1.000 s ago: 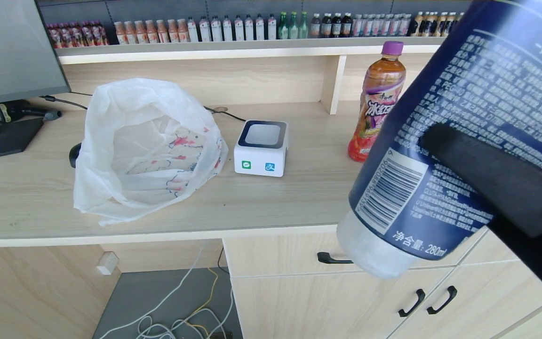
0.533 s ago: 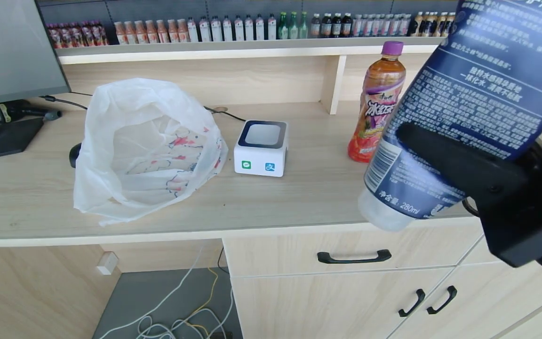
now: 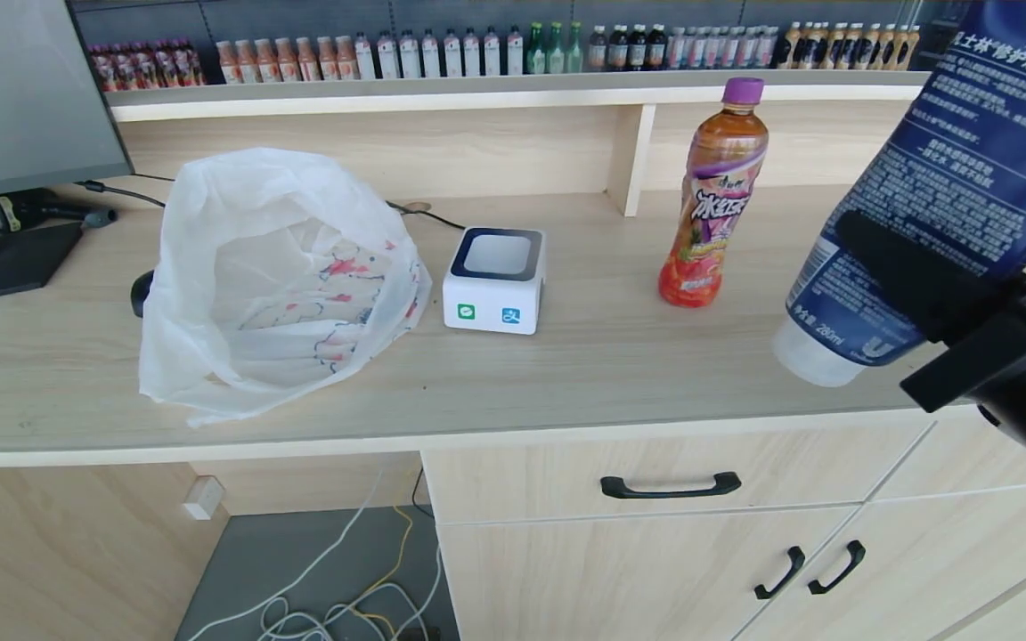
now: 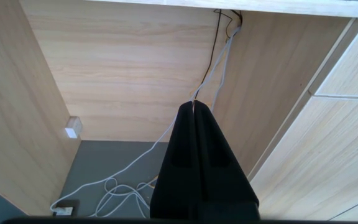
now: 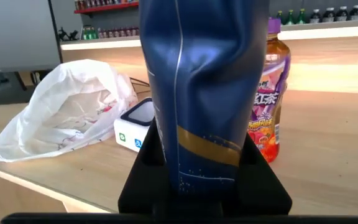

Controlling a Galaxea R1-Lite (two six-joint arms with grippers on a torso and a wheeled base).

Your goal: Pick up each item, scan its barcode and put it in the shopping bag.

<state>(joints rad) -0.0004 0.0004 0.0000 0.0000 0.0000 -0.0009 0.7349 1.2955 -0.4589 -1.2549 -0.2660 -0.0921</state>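
**Item in hand: blue tube** (image 3: pixel 940 196). It is held in the air over the right end of the tabletop's (image 3: pixel 566 374) front edge, tilted, with the pale cap (image 3: pixel 811 356) lowest. It is clear of the surface.

**Right pincer** (image 3: pixel 914 267). It is clamped across the lower body of the blue tube, one finger on each flat side.

**Left pincer** (image 4: pixel 194 155). Its fingers are pressed together with nothing between them. It hangs below the tabletop, in front of the cupboard side.

**Handling, judged.** The wall is soft plastic and creases under the grip in the right wrist view, so it yields rather than cracks. The glossy skin is likely slippery. The weight looks moderate and sits toward the cap. The best hold is probably across the flat sides at mid-body, firm but not crushing, leaving the printed back free for scanning.

**Orange drink bottle** (image 3: pixel 713 205). It stands upright toward the right of the tabletop's back half, not yet handled.

**Scanner** (image 3: pixel 495 280). This white box sits mid-tabletop with its window facing up.

**Shopping bag** (image 3: pixel 272 276). It is white and thin, just beside the scanner on the left half, with its mouth open toward the front edge.
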